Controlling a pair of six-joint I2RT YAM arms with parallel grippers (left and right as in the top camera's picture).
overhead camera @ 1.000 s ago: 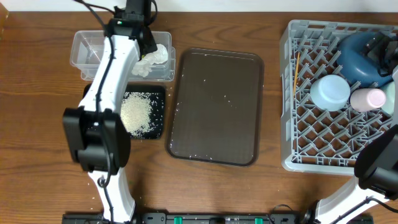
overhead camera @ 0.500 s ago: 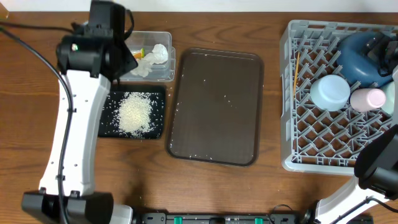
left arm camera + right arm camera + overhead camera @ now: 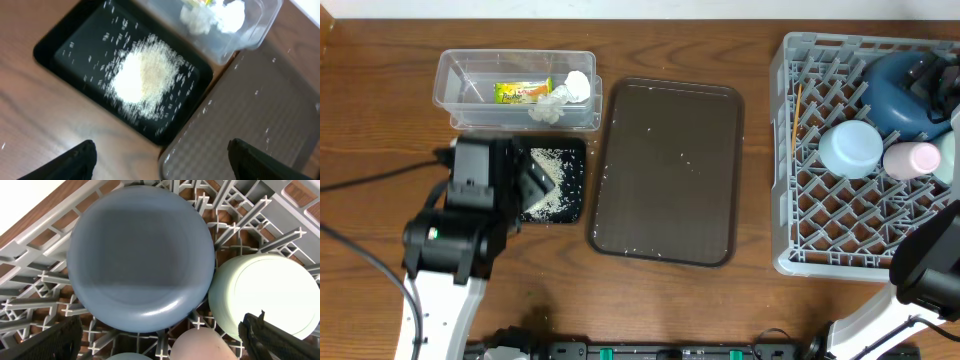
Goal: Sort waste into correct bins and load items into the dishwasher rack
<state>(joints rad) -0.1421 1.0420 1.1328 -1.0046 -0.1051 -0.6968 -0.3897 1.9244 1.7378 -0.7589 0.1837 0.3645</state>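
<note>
Presently, I find the rice (image 3: 142,80) heaped in the black tray (image 3: 55,50) toward the tabletop's left edge. The wrapper (image 3: 522,92) and tissue (image 3: 570,90) lie in the tub (image 3: 455,75) just behind it, by the far-left corner. Stray grains dot the brown tray (image 3: 670,170). Plate (image 3: 140,255), bowl (image 3: 850,147), cup (image 3: 912,158) and stick (image 3: 797,115) sit in the rack (image 3: 778,150) at the right edge.

The left pincer (image 3: 161,150) hangs released near the black tray. The right pincer (image 3: 161,325), likewise released, hovers over the plate.

My judgement: the grains are loose and light and cannot be pinched, so I would move them by the tray's stiff rim, kept level. The plate looks smooth, slippery and breakable, so I would grip its edge.
</note>
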